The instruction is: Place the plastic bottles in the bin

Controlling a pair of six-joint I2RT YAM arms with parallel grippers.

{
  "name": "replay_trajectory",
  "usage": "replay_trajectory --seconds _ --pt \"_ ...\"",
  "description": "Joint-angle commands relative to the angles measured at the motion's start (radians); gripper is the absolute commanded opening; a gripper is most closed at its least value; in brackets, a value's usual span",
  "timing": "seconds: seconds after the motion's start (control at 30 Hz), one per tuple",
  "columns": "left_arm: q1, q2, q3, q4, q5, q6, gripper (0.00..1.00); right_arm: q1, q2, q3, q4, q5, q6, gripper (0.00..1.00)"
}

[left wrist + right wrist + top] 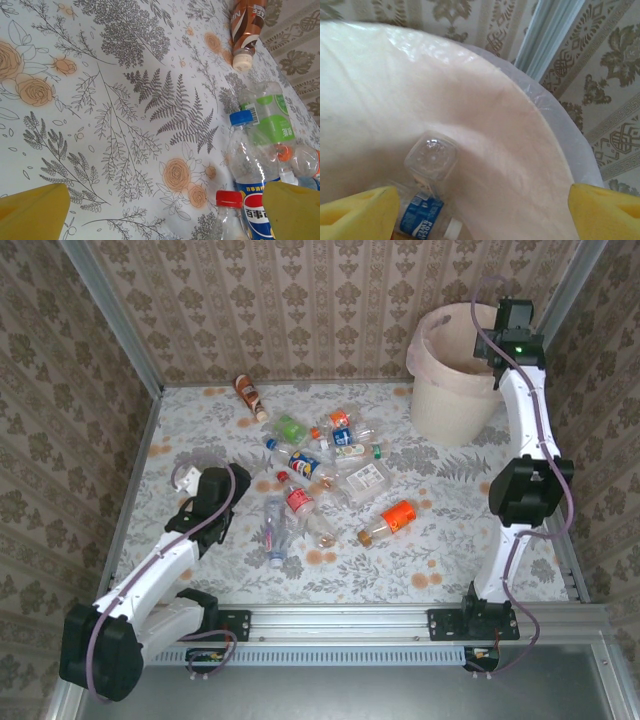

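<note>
bottles point(320, 475) lie scattered mid-table, others inside the bin point(445, 415) at far right. right gripper point(482, 212) hangs over it, jaws wide apart, empty; left gripper point(165, 212) near left, likewise.

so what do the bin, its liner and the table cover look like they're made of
The bin: plastic by the look, cream, smooth and matte, with stiff walls that hold their round shape. Its liner: thin translucent film, probably plastic, glossy and wrinkled where it folds over the rim. The table cover: a flat sheet printed with ferns and roses, with a slight sheen; vinyl or coated cloth, hard to tell.
</note>
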Motion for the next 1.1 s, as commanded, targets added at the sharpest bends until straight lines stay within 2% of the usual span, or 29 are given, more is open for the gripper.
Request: replay_trajectory --seconds 0.0,0.23,0.43,0.6,0.73,0.9,1.07 --pt "0.011 -0.005 -0.008 -0.022 -0.007 -0.012 1.00 -0.005 -0.107 -0.028 -0.006 -0.100 0.028 0.90" --pt "0.016 0.000 -0.007 -0.007 0.012 -0.006 1.00 -0.004 -0.247 -0.172 0.048 -0.227 0.074 0.98" --pt "0.018 0.013 0.007 0.001 0.035 0.011 1.00 -0.002 -0.424 -0.417 0.171 -0.354 0.196 1.00" --pt "0.019 0.025 0.027 0.004 0.062 0.028 1.00 -0.005 -0.596 -0.640 0.280 -0.574 0.352 1.00" --pt "0.023 0.028 0.043 -0.001 0.080 0.024 1.00 -0.002 -0.735 -0.826 0.370 -0.698 0.469 1.00" --pt "0.025 0.014 0.093 0.016 0.156 0.038 1.00 0.013 -0.873 -1.043 0.430 -0.749 0.604 0.99" --pt "0.025 0.035 0.149 0.011 0.195 0.061 1.00 0.046 -0.931 -1.123 0.352 -0.722 0.651 1.00"
